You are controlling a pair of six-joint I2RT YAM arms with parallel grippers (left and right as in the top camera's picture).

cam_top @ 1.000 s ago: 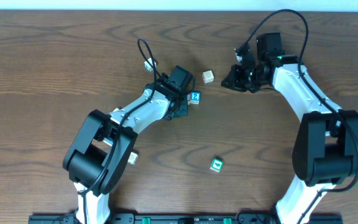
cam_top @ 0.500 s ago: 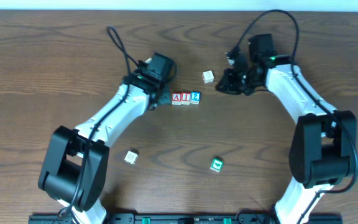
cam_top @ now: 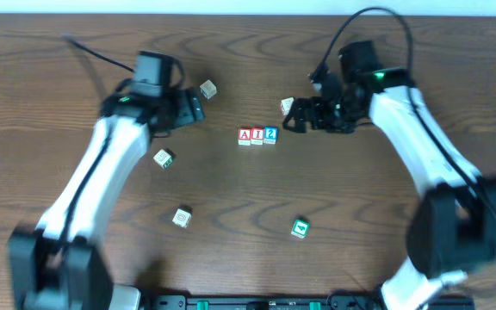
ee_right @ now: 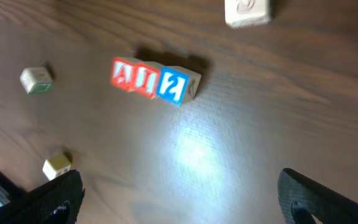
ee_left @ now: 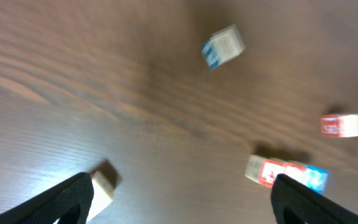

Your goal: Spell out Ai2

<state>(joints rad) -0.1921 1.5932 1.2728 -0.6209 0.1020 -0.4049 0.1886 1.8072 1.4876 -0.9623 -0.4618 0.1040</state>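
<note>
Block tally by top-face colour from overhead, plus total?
red blocks: 2
blue block: 1
green block: 1
pale blocks: 4
Total: 8

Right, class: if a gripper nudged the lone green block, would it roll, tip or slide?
The green block looks like a small cube lying flat, so it would probably slide, not roll. It seems rigid and light, likely keeping its shape when pinched. The smooth table may let it skid.
</note>
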